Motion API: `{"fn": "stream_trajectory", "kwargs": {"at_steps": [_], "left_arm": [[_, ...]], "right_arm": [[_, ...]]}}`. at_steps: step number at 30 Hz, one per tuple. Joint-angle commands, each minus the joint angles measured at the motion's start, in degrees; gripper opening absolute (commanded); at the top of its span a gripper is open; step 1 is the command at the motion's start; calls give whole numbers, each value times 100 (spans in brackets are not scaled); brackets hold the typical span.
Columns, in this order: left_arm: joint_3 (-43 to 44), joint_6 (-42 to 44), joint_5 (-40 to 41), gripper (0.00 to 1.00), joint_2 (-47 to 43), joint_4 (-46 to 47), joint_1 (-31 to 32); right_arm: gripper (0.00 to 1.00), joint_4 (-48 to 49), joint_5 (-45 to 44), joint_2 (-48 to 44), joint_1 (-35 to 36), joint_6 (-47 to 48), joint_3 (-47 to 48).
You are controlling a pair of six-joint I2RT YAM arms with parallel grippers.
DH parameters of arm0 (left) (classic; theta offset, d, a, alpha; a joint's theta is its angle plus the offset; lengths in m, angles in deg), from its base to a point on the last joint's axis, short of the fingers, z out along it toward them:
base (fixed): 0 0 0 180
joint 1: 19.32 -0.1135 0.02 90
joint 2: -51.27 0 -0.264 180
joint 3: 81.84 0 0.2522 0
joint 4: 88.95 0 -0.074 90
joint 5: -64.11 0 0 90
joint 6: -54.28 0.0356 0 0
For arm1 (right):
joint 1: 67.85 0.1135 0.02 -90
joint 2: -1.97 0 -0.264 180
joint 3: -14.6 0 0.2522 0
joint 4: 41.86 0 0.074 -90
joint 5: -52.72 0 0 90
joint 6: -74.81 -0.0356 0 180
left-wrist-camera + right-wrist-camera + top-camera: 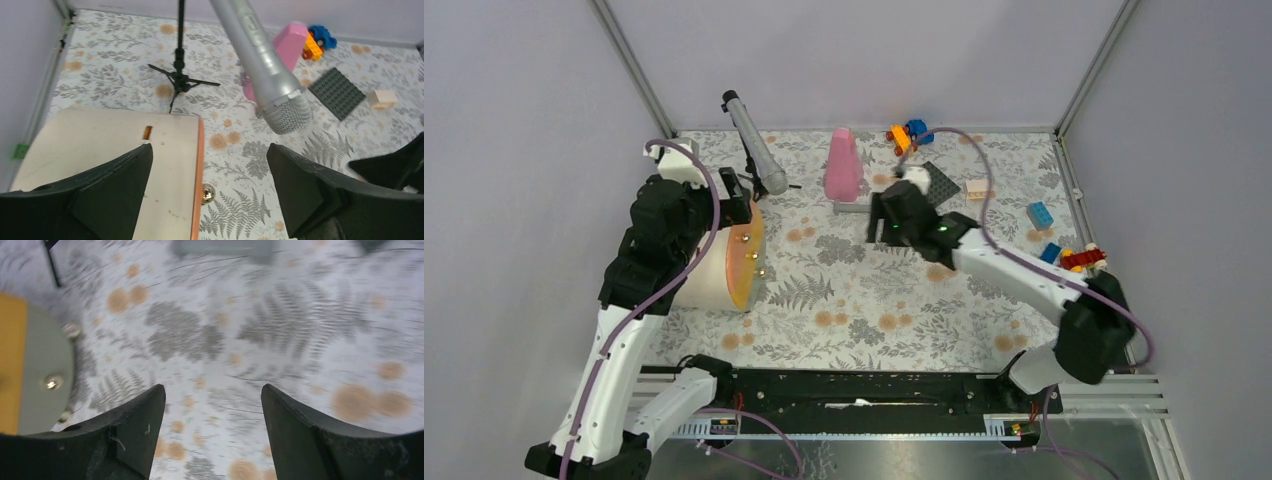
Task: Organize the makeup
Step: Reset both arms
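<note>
Wooden box (100,135) below left gripper (210,150), jaws wide, empty; right gripper (212,390) likewise over worktop (300,340). Makeup: we see none, perhaps hidden in box. Risk: left gripper, rising, may knock mic (265,70).

The right wrist view is smeared: the fern-printed counter (210,340) blurs, and a grey bar (222,247) is cut by the top edge. From the left wrist, the silver microphone (260,60) hides much of the tall pink bottle (290,42).

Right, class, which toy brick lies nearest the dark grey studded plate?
The cream brick, just right of the plate; the blue brick and the orange-and-blue toy sit farther off.
</note>
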Motion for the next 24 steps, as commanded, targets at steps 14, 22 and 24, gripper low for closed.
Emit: {"fn": "stream_trajectory", "kwargs": {"at_steps": [14, 22, 24], "left_arm": [[-177, 182, 902, 95, 502, 516, 2643], [-1244, -341, 274, 98, 104, 1487, 2925], [-1217, -439, 185, 98, 99, 1333, 2921]], "right_arm": [[81, -2200, -162, -2979, -3556, 383, -888], [82, -2619, -965, -3281, -3823, 516, -795], [82, -2634, -940, -3379, -3832, 539, -790]]}}
